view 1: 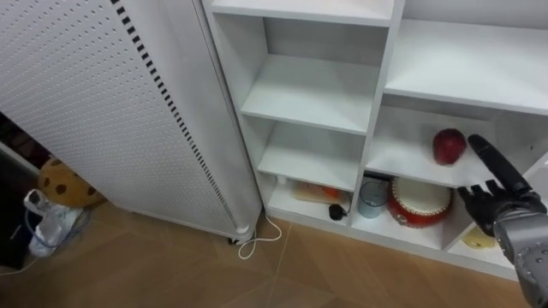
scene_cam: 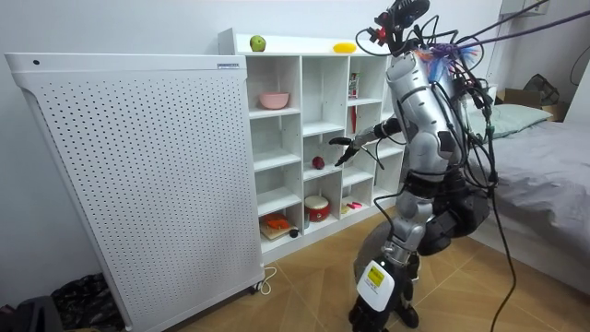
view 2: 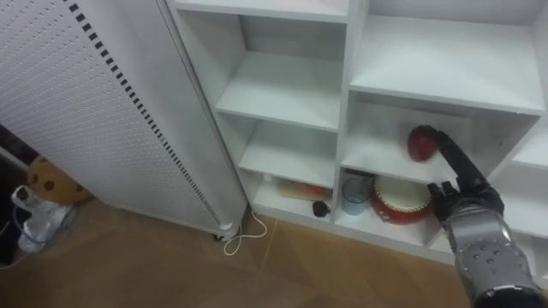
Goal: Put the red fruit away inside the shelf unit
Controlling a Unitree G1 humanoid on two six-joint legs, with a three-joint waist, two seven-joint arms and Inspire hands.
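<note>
A red apple [view 1: 449, 145] rests on a middle shelf [view 1: 402, 164] of the white closet, in the second column from the right of the eye views. My right hand [view 1: 501, 201] comes in from the lower right, open, its straight fingers [view 2: 452, 154] reaching up to the apple's right side without curling round it. In the room view I stand upright facing the closet, right hand [scene_cam: 346, 148] stretched toward the apple [scene_cam: 318, 163]. A green apple [scene_cam: 257, 43] and a yellow fruit [scene_cam: 344, 47] lie on the closet's top.
A red round drum-like tin [view 1: 419, 203] and a blue cup [view 1: 372, 197] sit one shelf below the apple. A pink bowl [scene_cam: 273, 100] stands higher up. A tall white perforated panel [view 1: 103, 111] stands left of the closet, a white cable [view 1: 257, 244] lies on the floor, and a bed [scene_cam: 544, 184] is behind me.
</note>
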